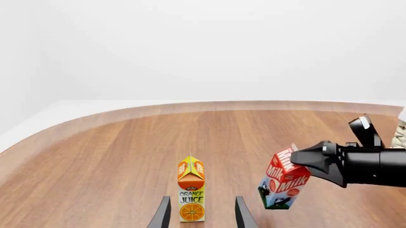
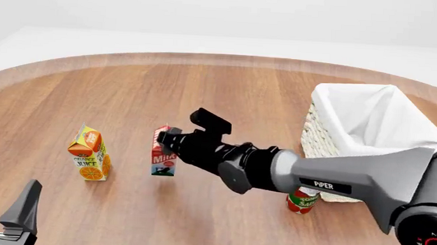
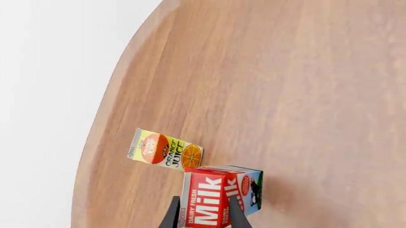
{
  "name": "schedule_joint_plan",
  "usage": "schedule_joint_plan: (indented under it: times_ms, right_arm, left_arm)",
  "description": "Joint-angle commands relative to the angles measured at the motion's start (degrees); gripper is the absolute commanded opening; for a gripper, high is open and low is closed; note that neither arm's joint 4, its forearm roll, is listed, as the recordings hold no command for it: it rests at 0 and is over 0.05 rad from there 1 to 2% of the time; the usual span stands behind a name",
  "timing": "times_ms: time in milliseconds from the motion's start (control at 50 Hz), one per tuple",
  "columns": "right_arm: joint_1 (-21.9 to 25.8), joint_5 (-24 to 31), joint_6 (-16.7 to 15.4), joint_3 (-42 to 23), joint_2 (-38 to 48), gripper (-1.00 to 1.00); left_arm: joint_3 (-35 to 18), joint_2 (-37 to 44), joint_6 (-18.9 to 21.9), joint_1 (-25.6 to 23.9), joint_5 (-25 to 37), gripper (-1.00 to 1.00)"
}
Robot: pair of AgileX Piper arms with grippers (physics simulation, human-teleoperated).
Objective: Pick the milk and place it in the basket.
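We hold the milk (image 2: 162, 153) pinched at its red top in the right claw (image 2: 174, 141), tilted at centre frame; this shallow grip could let it swing or slip on the way to the basket (image 2: 368, 116) at right. The juice (image 2: 89, 154) stands just left, a red can (image 2: 302, 201) sits below the basket, and the left claw (image 2: 5, 201) is spread at lower left over the bench (image 2: 205, 88).

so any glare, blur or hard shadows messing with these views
Front view: even, flat light, no glare; only a faint soft shadow under the milk and the orange juice carton; the right claw is sharp. Left wrist view: crisp, lettering readable, the background plain white. Right wrist view: the milk is cropped at the frame edge, the print still sharp.
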Motion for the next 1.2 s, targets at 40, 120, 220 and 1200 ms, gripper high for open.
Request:
schedule_joint_plan:
  times_ms: [40, 120, 220, 1200]
  right_arm:
    - [-0.45, -1.65, -1.33, 3.02, -6.59, -1.0]
    - [-0.02, -1.54, -2.61, 4.37, -8.93, -1.0]
    - [-0.1, -0.82, -4.37, 5.58, -11.54, -1.0]
    - [-10.93, 5.92, -14.93, 17.59, -36.3, -1.0]
  left_arm:
    - [0.0, 0.0, 0.0, 0.0, 0.0, 1.0]
    - [0.0, 0.0, 0.0, 0.0, 0.0, 1.0]
    - [0.0, 0.0, 0.0, 0.0, 0.0, 1.0]
    - [0.0, 0.0, 0.0, 0.0, 0.0, 1.0]
